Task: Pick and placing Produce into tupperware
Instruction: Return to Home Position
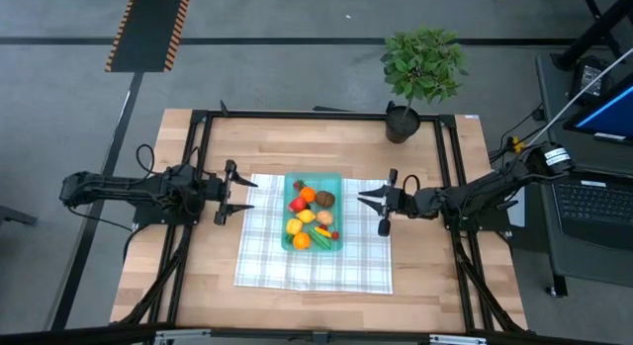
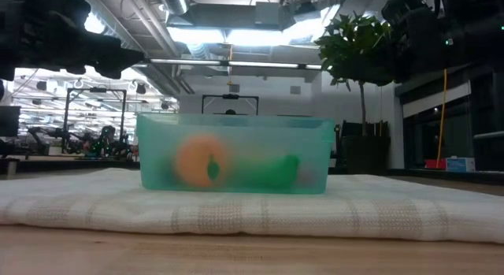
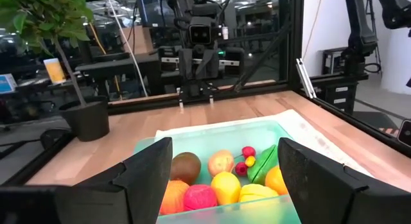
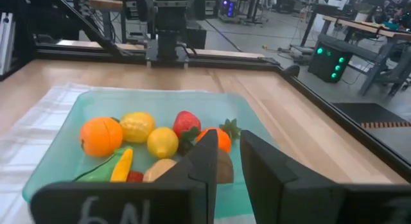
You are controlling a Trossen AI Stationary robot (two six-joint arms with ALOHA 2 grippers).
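Note:
The teal translucent tupperware [image 1: 337,180] stands on a white-and-green checked cloth [image 1: 265,258] in the middle of the table. The produce [image 1: 309,218] lies piled inside it: orange, yellow, red, brown and green pieces, also seen in the left wrist view [image 3: 221,180] and the right wrist view [image 4: 149,139]. My left gripper [image 1: 244,195] hovers open just off the container's left side, with nothing between its fingers [image 3: 225,146]. My right gripper [image 1: 360,196] hovers off the container's right side, pointing at it. Its fingers [image 4: 228,139] are together but for a narrow slit and hold nothing.
A potted leafy plant [image 1: 423,63] stands at the table's far edge, right of centre. A black frame [image 1: 198,147] runs along the table's left, right and far sides. The cloth spreads past the container toward the near edge. The low view shows the tupperware's wall [image 2: 236,161] resting on the cloth.

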